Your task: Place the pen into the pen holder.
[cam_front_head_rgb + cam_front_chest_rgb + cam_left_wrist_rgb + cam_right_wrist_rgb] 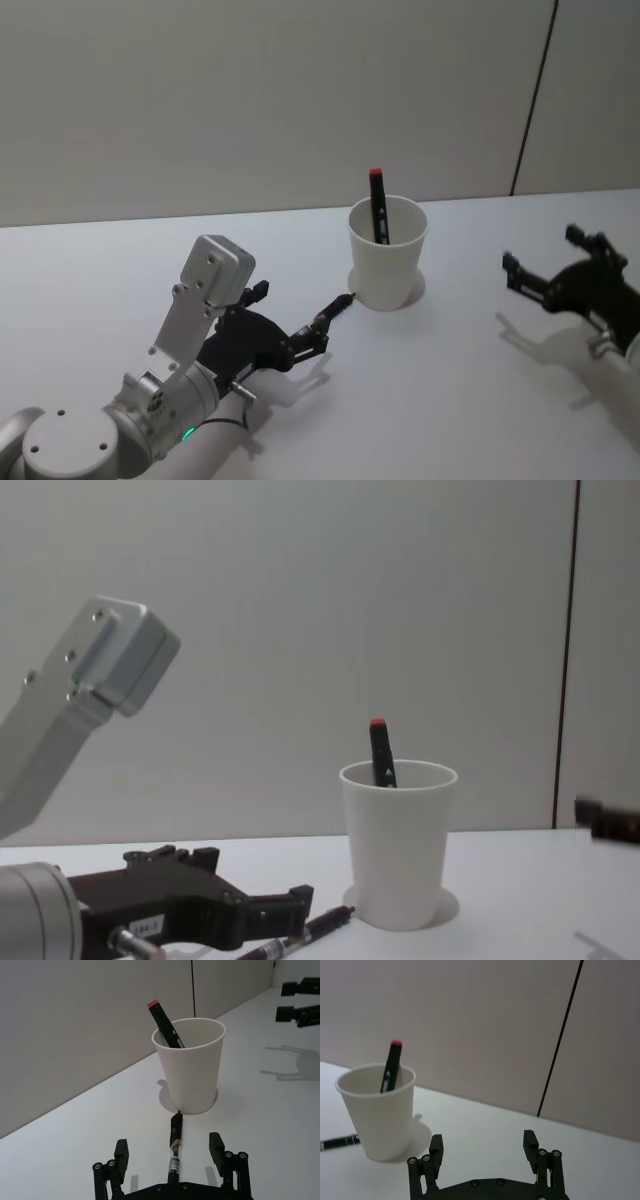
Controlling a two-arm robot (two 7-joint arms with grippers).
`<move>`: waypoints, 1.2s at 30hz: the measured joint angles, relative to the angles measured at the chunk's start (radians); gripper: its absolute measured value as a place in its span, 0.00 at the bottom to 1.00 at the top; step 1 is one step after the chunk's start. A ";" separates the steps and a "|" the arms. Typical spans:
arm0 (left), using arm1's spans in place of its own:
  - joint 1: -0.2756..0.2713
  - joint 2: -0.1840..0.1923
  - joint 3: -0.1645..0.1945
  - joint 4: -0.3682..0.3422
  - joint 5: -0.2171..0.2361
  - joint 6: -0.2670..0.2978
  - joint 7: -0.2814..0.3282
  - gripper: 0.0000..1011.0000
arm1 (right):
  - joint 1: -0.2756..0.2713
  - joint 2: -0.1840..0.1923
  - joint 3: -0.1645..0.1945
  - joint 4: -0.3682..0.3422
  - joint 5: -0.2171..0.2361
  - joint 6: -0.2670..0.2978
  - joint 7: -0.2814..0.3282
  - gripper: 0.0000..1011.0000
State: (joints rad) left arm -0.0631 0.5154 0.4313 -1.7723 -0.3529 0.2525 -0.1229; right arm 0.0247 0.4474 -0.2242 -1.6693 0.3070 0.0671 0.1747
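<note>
Now the left hand (169, 1147), spread open, straddles the pen (176, 1126) beside the pen holder (192, 1070); right hand (482, 1141) open too.

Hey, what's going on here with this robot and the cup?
The left claw sits low on the table, open, with a black pen lying between its fingers and pointing at the foot of the pen holder, a white paper cup. The pen is not gripped yet. A red-capped marker already stands in the pen holder. The right claw hangs open off to the right, moving.
</note>
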 joint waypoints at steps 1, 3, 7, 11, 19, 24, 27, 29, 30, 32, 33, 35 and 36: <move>-0.001 -0.003 0.001 0.002 0.006 -0.006 0.001 0.99 | 0.001 0.000 0.001 -0.003 0.000 -0.007 -0.002 0.99; -0.002 -0.005 0.001 0.004 0.012 -0.011 0.003 0.99 | 0.007 -0.002 0.006 -0.023 -0.002 -0.032 -0.010 0.99; -0.006 -0.011 0.001 0.009 0.025 -0.021 0.006 0.99 | 0.015 -0.006 0.010 -0.042 -0.004 -0.059 -0.018 0.99; -0.009 -0.017 0.002 0.014 0.036 -0.029 0.008 0.99 | 0.030 -0.014 0.016 -0.066 -0.009 -0.100 -0.029 0.99; -0.017 -0.031 0.002 0.026 0.055 -0.038 0.007 0.99 | 0.062 -0.031 0.024 -0.096 -0.018 -0.160 -0.040 0.99; -0.027 -0.042 0.003 0.040 0.067 -0.042 -0.002 0.99 | 0.074 -0.039 0.028 -0.103 -0.029 -0.197 -0.044 0.99; -0.032 -0.047 0.003 0.045 0.073 -0.043 -0.007 0.99 | 0.076 -0.041 0.029 -0.104 -0.034 -0.204 -0.044 0.99; -0.036 -0.051 0.003 0.051 0.077 -0.044 -0.012 0.99 | 0.076 -0.041 0.029 -0.104 -0.037 -0.204 -0.044 0.99; -0.037 -0.053 0.003 0.053 0.078 -0.044 -0.014 0.99 | 0.076 -0.042 0.030 -0.103 -0.039 -0.203 -0.043 0.99; -0.041 -0.057 0.003 0.058 0.082 -0.044 -0.019 0.99 | 0.076 -0.042 0.030 -0.102 -0.041 -0.200 -0.043 0.99; -0.042 -0.058 0.003 0.059 0.083 -0.044 -0.022 0.99 | 0.074 -0.042 0.030 -0.100 -0.043 -0.193 -0.042 0.99; -0.045 -0.061 0.004 0.063 0.086 -0.044 -0.027 0.99 | 0.073 -0.041 0.030 -0.097 -0.045 -0.186 -0.041 0.99; -0.047 -0.064 0.004 0.066 0.089 -0.043 -0.032 0.99 | 0.072 -0.041 0.030 -0.096 -0.046 -0.183 -0.041 0.99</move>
State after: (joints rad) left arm -0.1102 0.4517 0.4350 -1.7065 -0.2642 0.2090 -0.1545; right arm 0.0968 0.4062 -0.1941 -1.7654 0.2615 -0.1155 0.1340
